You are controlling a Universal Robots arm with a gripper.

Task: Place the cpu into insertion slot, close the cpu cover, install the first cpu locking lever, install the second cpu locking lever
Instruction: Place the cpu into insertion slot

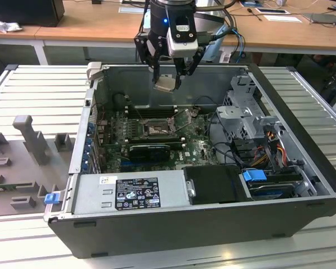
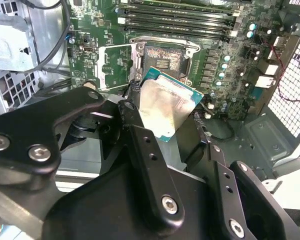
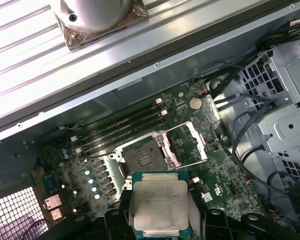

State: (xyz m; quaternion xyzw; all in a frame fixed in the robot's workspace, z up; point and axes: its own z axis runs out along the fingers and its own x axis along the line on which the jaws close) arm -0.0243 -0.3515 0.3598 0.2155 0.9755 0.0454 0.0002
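My gripper (image 1: 167, 81) hangs above the open computer case, shut on the cpu (image 1: 164, 83), a flat square chip with a pale metal top. In both wrist views the cpu (image 2: 167, 107) (image 3: 160, 205) sits between the black fingers (image 2: 135, 130), held by its edges and tilted. Below it on the green motherboard lies the insertion slot (image 1: 157, 128) (image 3: 142, 160) (image 2: 165, 62), open and with nothing in it. The cpu cover (image 3: 190, 145) (image 2: 115, 65), a thin metal frame, is flipped back beside the slot.
Memory slots (image 3: 122, 127) run along the slot's far side. A grey power supply (image 1: 129, 190) and a black box (image 1: 213, 185) fill the case's near side. The drive cage (image 1: 252, 120) with cables stands at the exterior view's right. The case walls (image 1: 89, 112) surround the board.
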